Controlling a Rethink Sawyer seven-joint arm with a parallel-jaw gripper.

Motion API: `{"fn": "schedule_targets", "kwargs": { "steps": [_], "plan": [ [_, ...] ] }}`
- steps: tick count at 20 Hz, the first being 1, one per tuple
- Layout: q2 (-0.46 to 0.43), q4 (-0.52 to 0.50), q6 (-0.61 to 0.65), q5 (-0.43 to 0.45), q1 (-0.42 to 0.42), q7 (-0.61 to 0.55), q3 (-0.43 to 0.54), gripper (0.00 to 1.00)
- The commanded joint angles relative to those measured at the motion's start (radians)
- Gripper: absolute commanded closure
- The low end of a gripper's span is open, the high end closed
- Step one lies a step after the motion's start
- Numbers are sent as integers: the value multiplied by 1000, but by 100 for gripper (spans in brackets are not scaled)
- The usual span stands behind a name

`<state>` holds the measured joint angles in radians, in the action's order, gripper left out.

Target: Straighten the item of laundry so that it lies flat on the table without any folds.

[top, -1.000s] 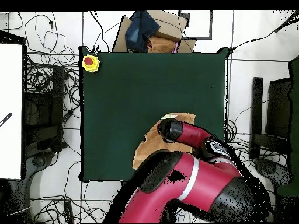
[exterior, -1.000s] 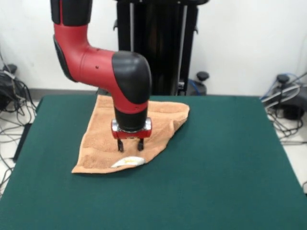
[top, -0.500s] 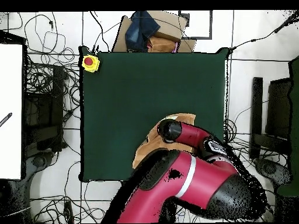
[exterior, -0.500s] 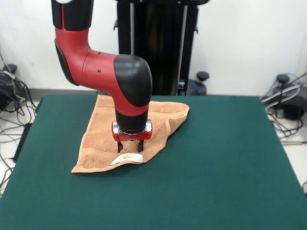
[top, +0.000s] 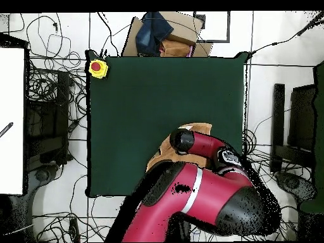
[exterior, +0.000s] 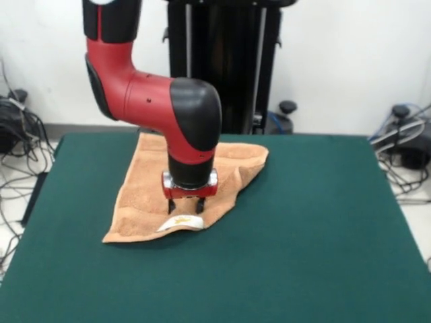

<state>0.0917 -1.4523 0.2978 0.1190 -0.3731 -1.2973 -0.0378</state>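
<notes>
- Peach-orange hand towel point(exterior: 145, 195) lies folded into a rough triangle left of centre, toward the back of the green tabletop point(exterior: 303, 229).
- Claw point(exterior: 185, 207) stands with fingers apart, low over the towel's near edge, just above its white label point(exterior: 180, 223).

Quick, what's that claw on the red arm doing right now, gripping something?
Gripper: open, holding nothing, its tips down at the folded peach-orange terry towel near its white label.

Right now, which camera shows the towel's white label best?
The front view: the white label lies at the towel's near edge, just below the hand. In the overhead view the arm covers most of the towel; no label shows.
</notes>
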Motion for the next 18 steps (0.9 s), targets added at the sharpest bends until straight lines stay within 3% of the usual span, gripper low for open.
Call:
{"fn": "schedule_targets", "kwargs": {
  "steps": [1,5,14,18],
  "plan": [
    [-83,18,75,84,9,-34,12,0],
    [-68,15,108,150,-21,38,-6,0],
    [-65,31,134,231,-52,69,10,0],
    [-18,-23,139,259,-93,87,38,0]
  ]
}}
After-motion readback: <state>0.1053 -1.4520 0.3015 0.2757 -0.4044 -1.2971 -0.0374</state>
